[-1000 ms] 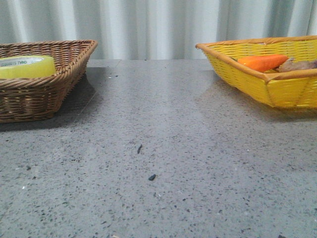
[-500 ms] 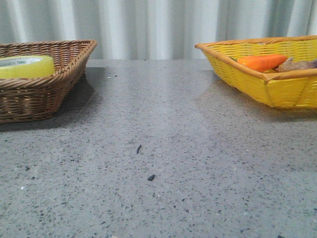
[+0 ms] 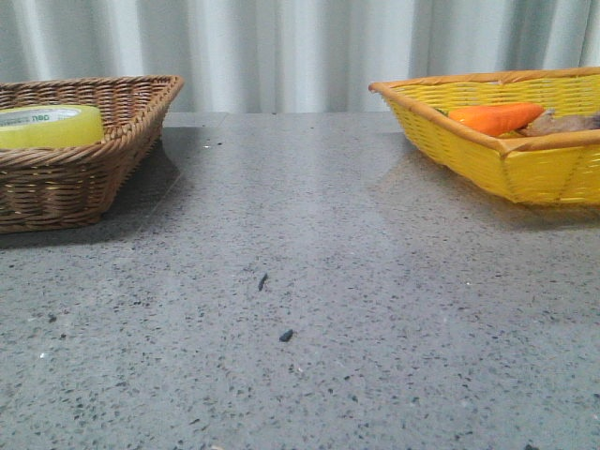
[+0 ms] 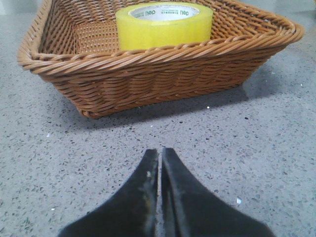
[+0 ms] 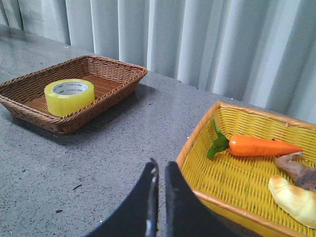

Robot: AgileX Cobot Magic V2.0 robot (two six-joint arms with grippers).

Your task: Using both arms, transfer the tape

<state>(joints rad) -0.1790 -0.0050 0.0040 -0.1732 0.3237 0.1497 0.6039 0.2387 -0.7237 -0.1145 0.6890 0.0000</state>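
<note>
The yellow tape [image 3: 52, 125] lies flat in the brown wicker basket [image 3: 112, 150] at the table's far left. It also shows in the left wrist view [image 4: 164, 25] and in the right wrist view [image 5: 69, 97]. My left gripper [image 4: 160, 150] is shut and empty, low over the table just in front of that basket [image 4: 163, 74]. My right gripper [image 5: 161, 165] is shut and empty, above the table beside the near left edge of the yellow basket [image 5: 237, 197]. Neither gripper shows in the front view.
The yellow basket [image 3: 497, 159] at the far right holds an orange carrot [image 3: 495, 117] and, in the right wrist view, a brown piece [image 5: 298, 170] and a pale yellow piece [image 5: 291, 195]. Small dark specks [image 3: 287, 335] lie on the grey table. A curtain hangs behind.
</note>
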